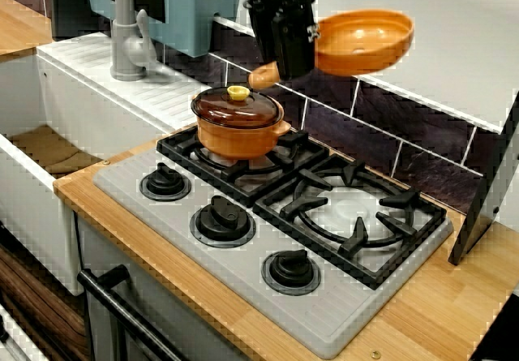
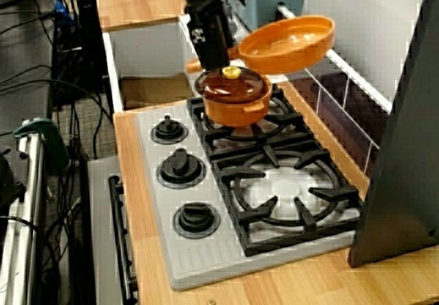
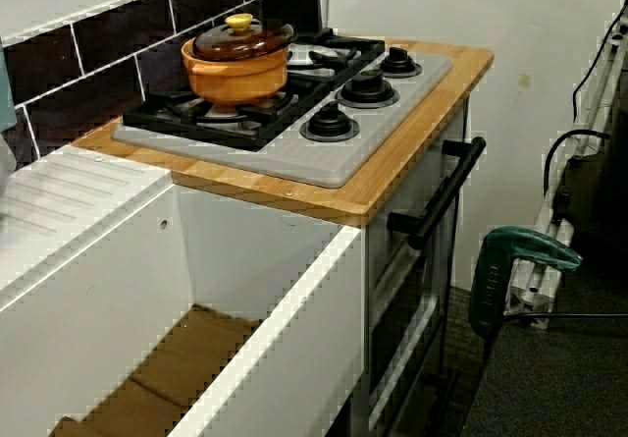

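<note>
In the front view my black gripper [image 1: 282,62] hangs over the back of the stove, shut on the handle of an orange frying pan [image 1: 362,41]. The pan is in the air, tilted, its bowl out to the right in front of the wall tiles. Just below the gripper an orange pot with a brown lid and yellow knob [image 1: 239,122] stands on the back-left burner. The view from the stove's end shows the same: gripper [image 2: 211,41], pan [image 2: 288,44], pot [image 2: 233,94]. The low view from the sink side shows only the pot [image 3: 238,59]; gripper and pan are out of frame.
The second burner grate [image 1: 353,211] lies right of the pot. Three black knobs [image 1: 223,219] line the stove's front. A grey faucet [image 1: 126,45] and white sink [image 1: 49,146] are on the left. A dark panel [image 1: 486,199] leans at the right.
</note>
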Controlling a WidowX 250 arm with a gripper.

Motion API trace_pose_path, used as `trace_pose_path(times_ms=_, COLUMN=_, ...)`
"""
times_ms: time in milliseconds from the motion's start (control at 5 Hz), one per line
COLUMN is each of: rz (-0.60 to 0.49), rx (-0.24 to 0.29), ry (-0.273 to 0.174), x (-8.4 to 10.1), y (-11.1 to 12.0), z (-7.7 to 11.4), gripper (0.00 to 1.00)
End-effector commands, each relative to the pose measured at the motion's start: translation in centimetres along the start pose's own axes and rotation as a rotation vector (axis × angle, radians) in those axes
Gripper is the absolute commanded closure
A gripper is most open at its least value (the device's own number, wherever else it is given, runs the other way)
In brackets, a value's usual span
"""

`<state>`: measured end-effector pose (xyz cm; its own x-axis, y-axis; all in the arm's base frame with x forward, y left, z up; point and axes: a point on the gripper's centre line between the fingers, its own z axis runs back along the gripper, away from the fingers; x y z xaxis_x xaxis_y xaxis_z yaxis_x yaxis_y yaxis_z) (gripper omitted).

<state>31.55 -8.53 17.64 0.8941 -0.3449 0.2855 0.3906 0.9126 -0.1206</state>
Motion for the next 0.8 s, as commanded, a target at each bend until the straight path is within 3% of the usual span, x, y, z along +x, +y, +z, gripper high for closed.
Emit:
trace_pose_path(times_ms=0, rz=-0.03, rx=0.045, ry=0.027, x=-0.1, y=0.5, z=-2.2, gripper=1.0)
trace_pose_path(times_ms=600, rz=-0.096, rx=0.075, ry=0.062, x=-0.9, y=0.3, z=-5.1, gripper=1.0)
